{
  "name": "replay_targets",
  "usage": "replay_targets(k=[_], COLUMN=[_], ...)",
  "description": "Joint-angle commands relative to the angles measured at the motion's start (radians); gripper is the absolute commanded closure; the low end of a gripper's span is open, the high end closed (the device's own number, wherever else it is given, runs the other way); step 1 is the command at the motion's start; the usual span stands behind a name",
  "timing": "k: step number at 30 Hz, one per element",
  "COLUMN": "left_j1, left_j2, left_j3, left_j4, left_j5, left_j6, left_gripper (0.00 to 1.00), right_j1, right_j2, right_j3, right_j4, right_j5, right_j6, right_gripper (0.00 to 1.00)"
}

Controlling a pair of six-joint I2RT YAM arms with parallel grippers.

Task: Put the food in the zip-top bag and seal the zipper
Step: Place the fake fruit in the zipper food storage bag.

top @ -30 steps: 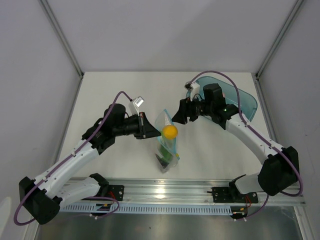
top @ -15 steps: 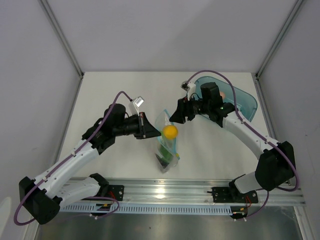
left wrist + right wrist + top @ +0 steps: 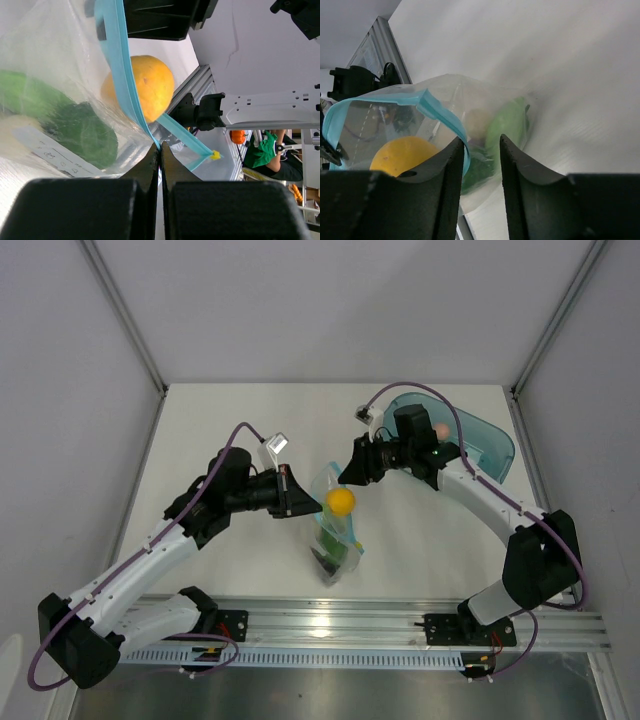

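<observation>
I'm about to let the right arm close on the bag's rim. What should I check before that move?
1. Left gripper pinched on the zipper: ok.
2. Zip-top bag mouth held open: ok.
3. Right gripper jaws apart at the rim: ok.
4. Zipper strip actually between the right jaws: cannot tell; it meets the edge of one finger.
5. Yellow-orange fruit and green pieces inside the bag: ok.
6. All food bagged: not ok; a pink piece sits in the teal tub.
</observation>
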Motion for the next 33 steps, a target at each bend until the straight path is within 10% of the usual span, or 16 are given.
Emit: replay_targets(k=[1, 7, 22, 33], left_j1=[-0.003, -0.003, -0.002, -0.002], left_j2=[-0.002, -0.004, -0.018, -0.051], left_j3=[0.001, 0.002, 0.001, -0.019], left_j4=[0.031, 0.025, 0.025, 0.000], left_j5=[0.018, 0.015, 0.011, -0.014], left_j6=[-0.008, -0.005, -0.012, -0.007], left_gripper=[0.99, 0.99, 0.99, 0.99], right_j1=[0.020, 0.030, 0.306, 0.323], right_j2=[0.015, 0.008, 0.055, 0.070], right_j3=[0.048, 0.112, 0.554, 0.511], right_j4=[-0.009, -0.095, -0.566, -0.558], right_j5=[-0.015, 0.080, 0.593, 0.740], right_j6=[-0.030, -0.033, -0.034, -0.021], right_gripper=[0.65, 1.00, 1.00, 1.00])
